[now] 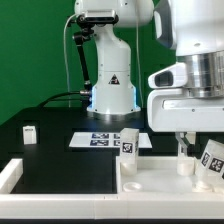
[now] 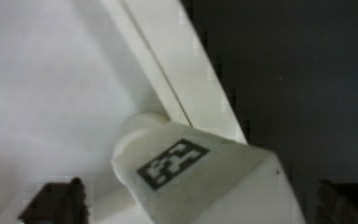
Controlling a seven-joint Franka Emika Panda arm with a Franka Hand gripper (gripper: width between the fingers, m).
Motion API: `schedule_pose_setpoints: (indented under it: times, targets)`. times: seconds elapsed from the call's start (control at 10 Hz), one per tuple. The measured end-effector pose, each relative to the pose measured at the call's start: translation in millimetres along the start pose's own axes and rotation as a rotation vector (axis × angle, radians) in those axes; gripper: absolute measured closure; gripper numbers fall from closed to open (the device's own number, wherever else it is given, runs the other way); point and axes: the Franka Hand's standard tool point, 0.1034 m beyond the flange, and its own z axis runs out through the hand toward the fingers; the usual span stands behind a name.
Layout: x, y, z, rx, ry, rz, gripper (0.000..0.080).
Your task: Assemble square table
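A black surface spreads across the foreground below a plain green backdrop. Near its middle lies the marker board, flat, with its black-and-white tags facing up. A white rail frame edges the surface on the exterior view's left and runs along the near side. In the wrist view, the dark, blurred area is probably this same surface.

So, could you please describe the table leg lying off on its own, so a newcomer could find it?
Take the black table in the exterior view and go to that view's left, away from the marker board and the white slab. A short white leg lies on its side there. Unlike the other legs, which gather by the slab, it lies alone.
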Motion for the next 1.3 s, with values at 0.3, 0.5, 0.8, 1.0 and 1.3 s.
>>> schedule_pose_setpoints:
  times: [0.3,0.5,0.8,1.0,1.3]
  targets:
    - [-0.4,0.3,1.1,-0.002,0.000,-0.056,0.0151]
    - [-1.1,-1.0,1.2,0.002,-0.002,0.032,0.0421]
    - [0.9,6.3,1.3,-0.003,-0.002,0.249,0.0489]
    - [1.8,7.8,1.4,0.010,-0.007,0.479,0.0497]
    - [0.9,4.1,4.2,0.089,-0.021,1.000,0.0502]
